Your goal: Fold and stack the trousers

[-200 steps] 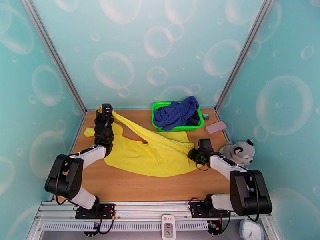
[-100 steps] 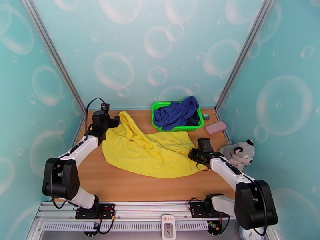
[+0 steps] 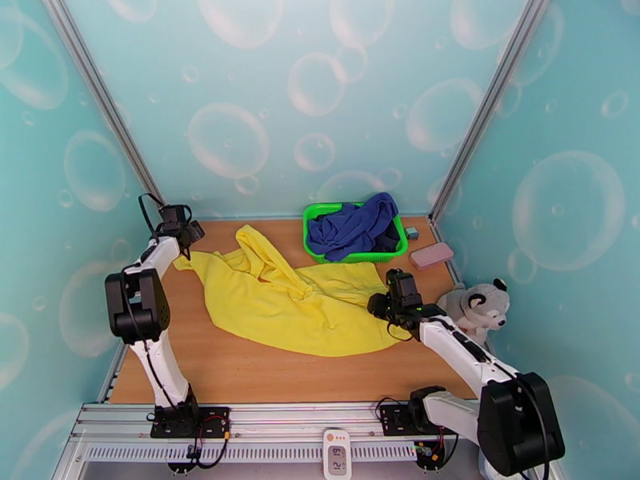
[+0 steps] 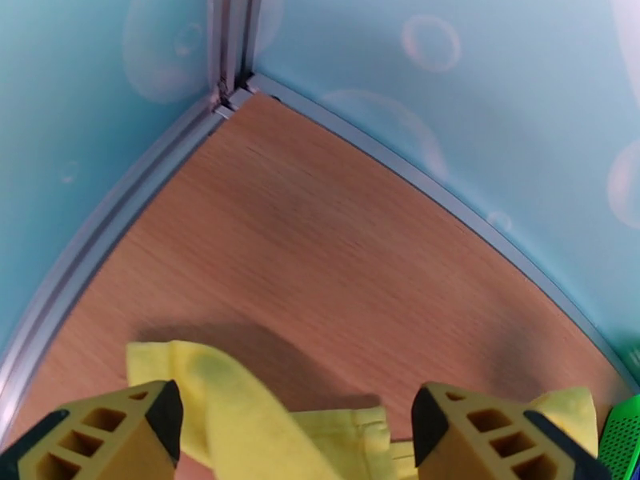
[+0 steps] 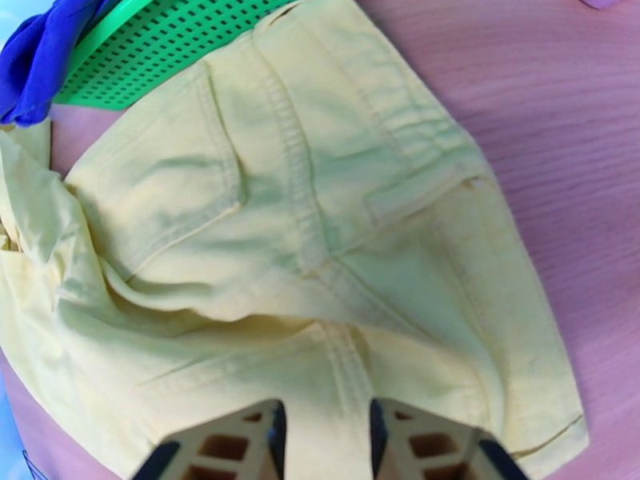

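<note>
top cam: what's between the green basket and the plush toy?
A flat pink block lies between the green basket and the plush toy; the top view shows it.

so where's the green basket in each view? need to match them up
Top external: green basket at the far side, right of centre, blue cloth in it.
Left wrist: a green sliver at the bottom right corner.
Right wrist: top left, mesh wall beyond the trousers.
Shared landmark: the yellow trousers, next to the basket in every view.

trousers [image 3: 296, 306]: yellow | basket [image 3: 364, 254]: green | cloth [image 3: 356, 222]: blue | walls [image 3: 240, 90]: teal, bubbles
</note>
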`<action>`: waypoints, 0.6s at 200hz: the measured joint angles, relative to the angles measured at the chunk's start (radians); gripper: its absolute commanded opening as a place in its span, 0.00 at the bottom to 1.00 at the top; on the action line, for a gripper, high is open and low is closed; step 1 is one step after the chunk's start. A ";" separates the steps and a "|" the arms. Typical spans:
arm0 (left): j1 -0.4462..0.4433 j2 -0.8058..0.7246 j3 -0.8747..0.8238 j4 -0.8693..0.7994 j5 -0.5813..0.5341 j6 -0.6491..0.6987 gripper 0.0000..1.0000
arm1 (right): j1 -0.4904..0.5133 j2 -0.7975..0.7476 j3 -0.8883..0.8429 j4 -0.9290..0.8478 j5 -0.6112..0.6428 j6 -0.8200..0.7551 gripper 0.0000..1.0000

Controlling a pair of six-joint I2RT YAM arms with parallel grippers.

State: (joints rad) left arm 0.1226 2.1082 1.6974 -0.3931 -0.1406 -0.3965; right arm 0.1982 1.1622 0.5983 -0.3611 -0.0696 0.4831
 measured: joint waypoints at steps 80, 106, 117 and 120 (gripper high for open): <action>-0.065 0.057 -0.010 -0.138 0.070 -0.073 0.60 | 0.005 0.012 -0.024 0.029 -0.029 0.002 0.35; -0.076 0.057 -0.057 -0.145 0.070 -0.098 0.37 | 0.010 0.032 -0.024 0.043 -0.042 0.002 0.36; -0.076 0.057 -0.070 -0.152 0.069 -0.108 0.21 | 0.011 0.035 -0.024 0.048 -0.046 0.002 0.36; -0.076 0.057 -0.074 -0.153 0.068 -0.103 0.16 | 0.011 0.035 -0.024 0.050 -0.046 0.002 0.36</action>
State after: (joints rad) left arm 0.0467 2.1651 1.6234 -0.5461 -0.0723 -0.4992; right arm 0.2089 1.1973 0.5747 -0.3107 -0.1158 0.4850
